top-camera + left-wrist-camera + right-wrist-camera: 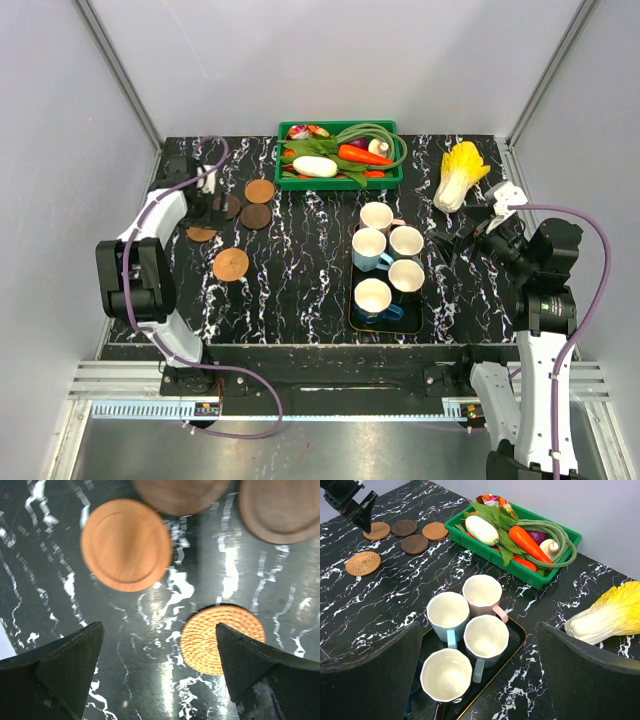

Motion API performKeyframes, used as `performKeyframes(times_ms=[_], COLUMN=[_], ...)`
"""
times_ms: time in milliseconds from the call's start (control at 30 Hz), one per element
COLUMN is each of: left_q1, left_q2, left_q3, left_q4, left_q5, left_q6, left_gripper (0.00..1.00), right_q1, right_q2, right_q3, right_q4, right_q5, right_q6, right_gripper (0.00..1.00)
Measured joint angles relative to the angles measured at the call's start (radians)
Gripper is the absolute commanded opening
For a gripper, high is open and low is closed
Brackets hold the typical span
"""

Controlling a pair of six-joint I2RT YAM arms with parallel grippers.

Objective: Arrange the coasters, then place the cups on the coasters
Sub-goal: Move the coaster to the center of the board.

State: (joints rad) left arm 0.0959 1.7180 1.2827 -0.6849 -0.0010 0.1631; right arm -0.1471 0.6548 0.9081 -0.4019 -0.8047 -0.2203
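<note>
Left fingers (65,670) spread wide, holding nothing, over the bench (150,690). Woven coaster (220,639) lies between them, by the right-hand tip; orange coaster (126,544) sits ahead of the left-hand tip, two dark coasters (280,510) further ahead. Right fingers (580,670) spread, empty; cups (486,636) clustered on the black tray (413,312) just ahead, between them.

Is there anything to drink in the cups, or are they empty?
Empty. From above, all five cups stand upright on the black tray, showing only bare cream insides.
</note>
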Motion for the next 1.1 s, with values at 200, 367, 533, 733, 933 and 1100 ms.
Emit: performKeyframes(times_ms=[200, 367, 533, 733, 933, 1100], left_q1=[-0.147, -0.18, -0.198, -0.211, -0.218, -0.219], left_q2=[0.002, 0.025, 0.023, 0.011, -0.013, -0.034], left_q3=[-0.042, -0.116, -0.173, -0.191, -0.221, -0.244], left_q4=[0.016, 0.03, 0.035, 0.06, 0.09, 0.109], left_q5=[-0.006, -0.047, -0.083, -0.106, -0.117, -0.124], left_q6=[0.03, 0.054, 0.076, 0.093, 0.103, 0.108], left_gripper=[0.99, 0.99, 0.99, 0.99, 0.99, 0.99], right_q1=[-0.001, -0.003, -0.004, -0.004, -0.004, -0.004], right_q2=[0.0, 0.0, 0.0, 0.0, 0.0, 0.0], right_q3=[0.0, 0.0, 0.0, 0.0, 0.0, 0.0], right_q4=[0.0, 0.0, 0.0, 0.0, 0.0, 0.0], right_q5=[0.0, 0.0, 0.0, -0.001, 0.0, 0.0], right_q6=[0.0, 0.0, 0.0, 0.0, 0.0, 0.0], right_gripper=[1.0, 1.0, 1.0, 1.0, 1.0, 1.0])
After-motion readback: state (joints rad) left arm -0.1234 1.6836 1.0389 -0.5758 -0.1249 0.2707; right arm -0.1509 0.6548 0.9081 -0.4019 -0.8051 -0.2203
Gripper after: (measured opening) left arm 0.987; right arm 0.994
